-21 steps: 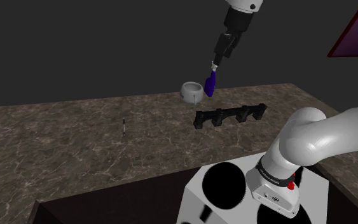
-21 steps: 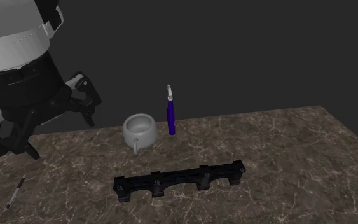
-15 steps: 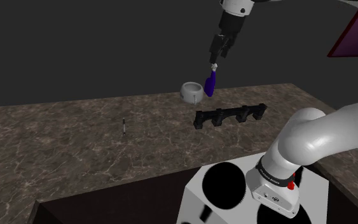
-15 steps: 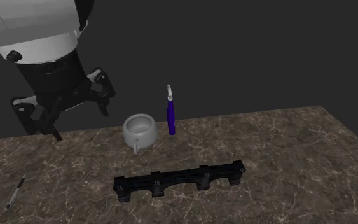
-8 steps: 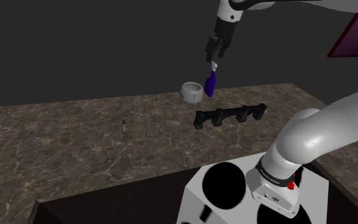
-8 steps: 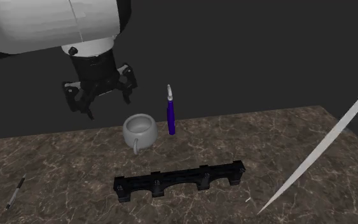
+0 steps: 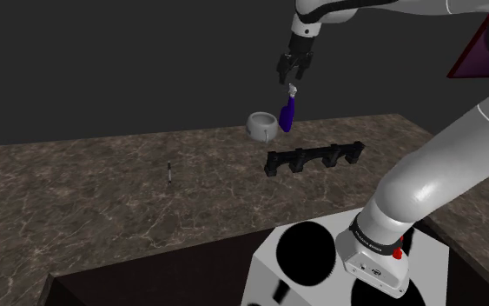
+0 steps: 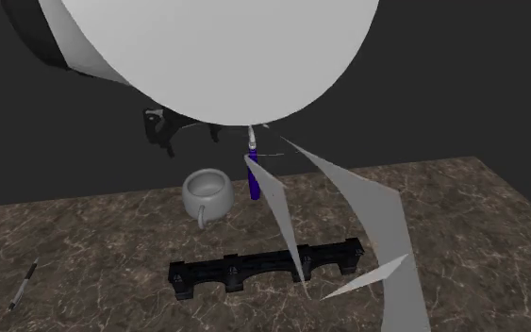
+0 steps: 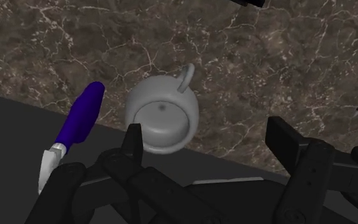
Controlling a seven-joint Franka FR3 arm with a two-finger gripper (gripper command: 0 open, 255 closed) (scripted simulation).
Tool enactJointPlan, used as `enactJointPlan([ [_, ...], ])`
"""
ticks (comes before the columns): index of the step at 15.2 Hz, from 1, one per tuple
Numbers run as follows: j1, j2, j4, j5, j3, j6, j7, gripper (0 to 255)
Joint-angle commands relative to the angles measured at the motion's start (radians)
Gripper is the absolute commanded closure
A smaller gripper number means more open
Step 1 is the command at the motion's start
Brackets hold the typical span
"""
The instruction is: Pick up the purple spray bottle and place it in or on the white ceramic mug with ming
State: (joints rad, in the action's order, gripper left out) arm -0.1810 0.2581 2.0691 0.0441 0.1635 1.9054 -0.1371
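A purple spray bottle (image 7: pixel 287 114) with a white nozzle stands upright on the marble countertop (image 7: pixel 129 200), close beside a pale grey mug (image 7: pixel 262 125) near the back edge. In the second exterior view the bottle (image 8: pixel 253 179) is to the right of the mug (image 8: pixel 207 192), partly behind a sliver of the arm. My gripper (image 7: pixel 289 76) hangs open and empty just above the bottle's nozzle. From the wrist, the mug (image 9: pixel 162 118) lies beyond the gap of the gripper (image 9: pixel 209 137). The bottle (image 9: pixel 80 120) lies outside one finger (image 9: pixel 133 142).
A black rack (image 7: pixel 313 159) lies on the countertop in front of the mug, also the rack (image 8: pixel 263 267). A thin pen (image 7: pixel 172 173) rests toward the shoulder view's left. The stand (image 7: pixel 338 269) sits at the lower right. The arm (image 8: pixel 216 47) blocks the second exterior view's top.
The gripper, open throughout, has risen a little and shifted toward the shoulder view's left, ending over the bottle and mug. The arm now looms across the second exterior view. Bottle and mug have not moved.
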Motion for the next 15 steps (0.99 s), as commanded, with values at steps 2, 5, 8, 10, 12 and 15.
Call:
enactJointPlan([
  [2,-0.021,-0.095,-0.063,-0.012,0.033,0.023,-0.013,0],
  [5,-0.044,-0.189,-0.132,-0.031,0.065,0.038,-0.029,0],
  [8,-0.069,-0.286,-0.21,-0.057,0.093,0.046,-0.046,0],
  [10,-0.088,-0.352,-0.266,-0.077,0.11,0.047,-0.057,0],
  [12,-0.11,-0.419,-0.326,-0.099,0.125,0.045,-0.068,0],
  [15,-0.147,-0.522,-0.424,-0.134,0.143,0.035,-0.083,0],
])
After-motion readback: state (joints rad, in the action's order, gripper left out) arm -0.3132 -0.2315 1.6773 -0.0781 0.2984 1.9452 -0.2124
